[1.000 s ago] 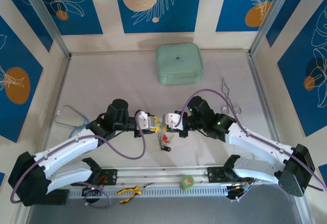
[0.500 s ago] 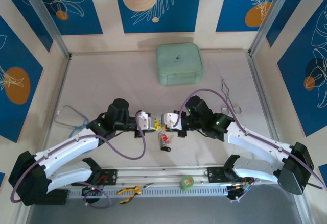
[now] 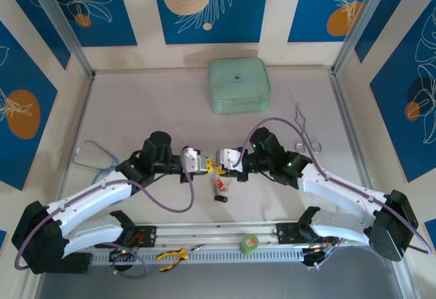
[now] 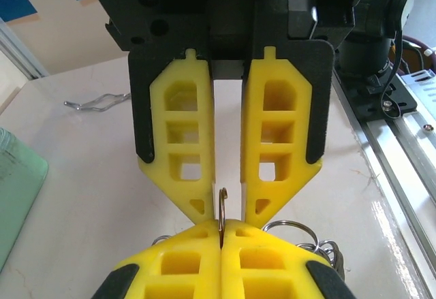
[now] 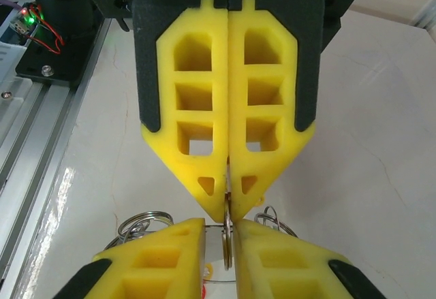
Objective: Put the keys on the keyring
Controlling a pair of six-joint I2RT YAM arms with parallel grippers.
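- The left claw [image 4: 221, 229] is closed, pinching the lower edge of a thin metal ring [image 4: 222, 202] that stands upright and edge-on above the table [image 4: 82, 197].
- The right claw [image 4: 228, 212] faces it tip to tip. Its jaws are parted a little on either side of the ring's top, and it does not look to be squeezing.
- The keys [image 3: 219, 189], one with a red tag, are bunched right by the two claws, on the side nearer the arm bases. Small loose rings [image 4: 286, 229] sit beside the tips.
- I cannot tell whether the pinched ring is part of the keyring.
- To do this step well, the left pinch should hold firm while the right jaws centre on the ring, square to its flat faces, before closing.
- A skewed bite would likely twist the ring out or snag the loose rings.
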